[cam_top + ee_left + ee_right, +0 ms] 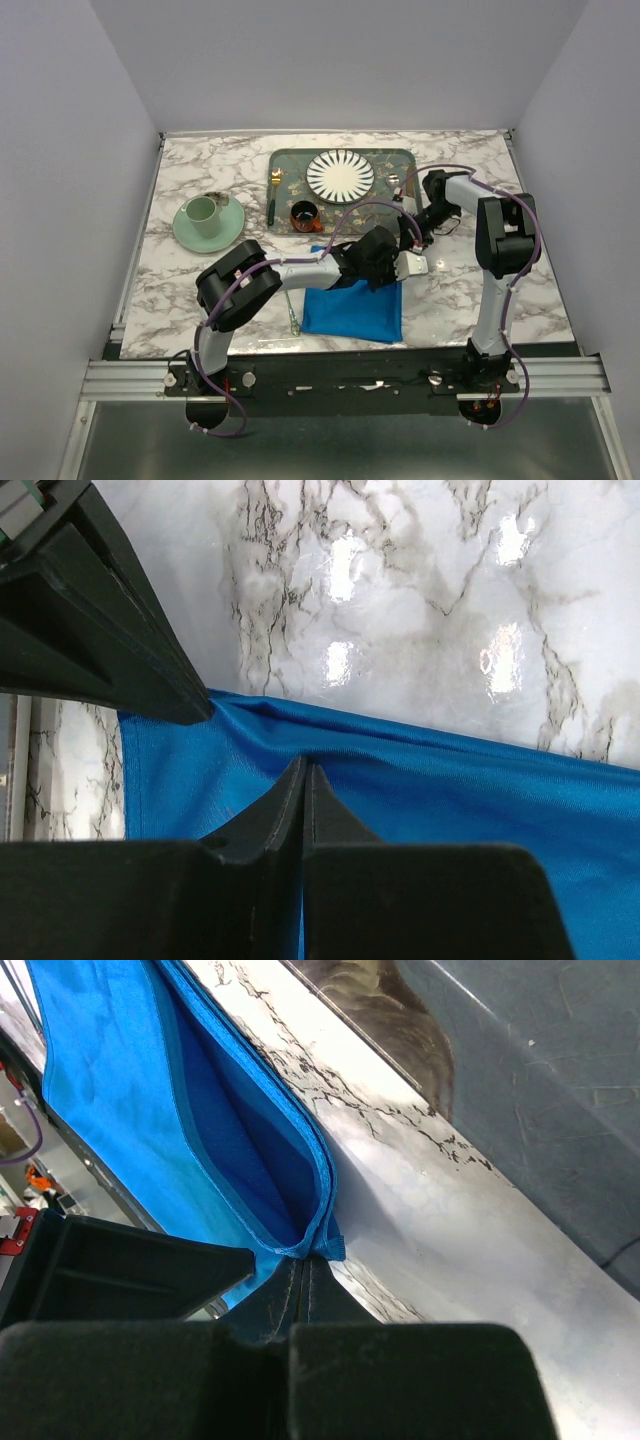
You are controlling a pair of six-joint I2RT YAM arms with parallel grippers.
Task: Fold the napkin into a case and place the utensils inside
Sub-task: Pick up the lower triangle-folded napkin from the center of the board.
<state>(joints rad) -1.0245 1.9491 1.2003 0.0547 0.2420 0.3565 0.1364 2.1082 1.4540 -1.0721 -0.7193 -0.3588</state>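
Note:
The bright blue napkin (350, 312) lies folded on the marble near the front edge, its layers gaping like a pouch in the right wrist view (240, 1150). My left gripper (376, 282) (304, 765) is shut on the napkin's right edge (420, 810), with cloth pinched at the tips. Close beside it, my right gripper (404, 278) (308, 1260) is shut on the napkin's far right corner (328, 1245). A small spoon (292, 318) with a thin silvery handle lies just left of the napkin. The fork I can make out on the tray.
At the back stands a grey-green tray (390, 160) carrying a striped white plate (340, 175), a gold fork with a green handle (272, 195) and a small brown cup (305, 215). A green cup on a saucer (208, 220) sits at the left.

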